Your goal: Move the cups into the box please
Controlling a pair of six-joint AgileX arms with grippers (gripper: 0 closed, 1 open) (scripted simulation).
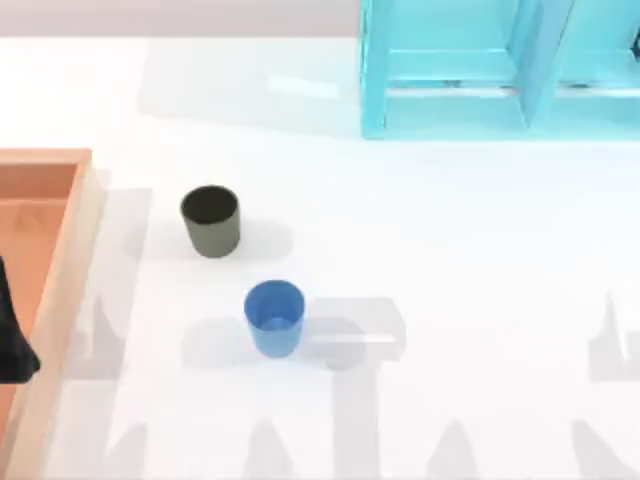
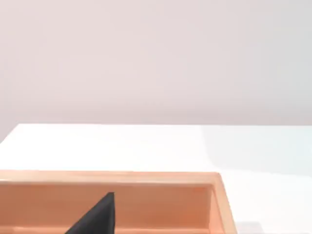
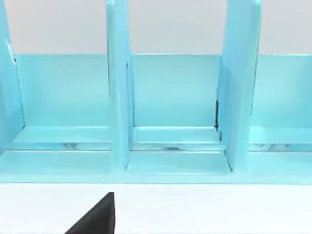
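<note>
Two cups stand upright on the white table. The dark olive-grey cup (image 1: 210,220) is nearer the box, and the bright blue cup (image 1: 273,317) stands a little to the right of it and closer to the table's front. The orange-brown box with its light wooden rim (image 1: 72,250) lies at the left edge. Part of my left gripper (image 1: 12,345) hangs dark over the box, well left of both cups. The left wrist view looks along the box rim (image 2: 107,176), with a dark tip of my left gripper (image 2: 97,217) over the box floor. A dark tip of my right gripper (image 3: 97,217) faces the shelf.
A turquoise shelf unit (image 1: 450,90) with upright dividers stands at the back right, and its open compartments (image 3: 175,92) face the right wrist camera. White tabletop stretches between the cups and the box and to the right of the blue cup.
</note>
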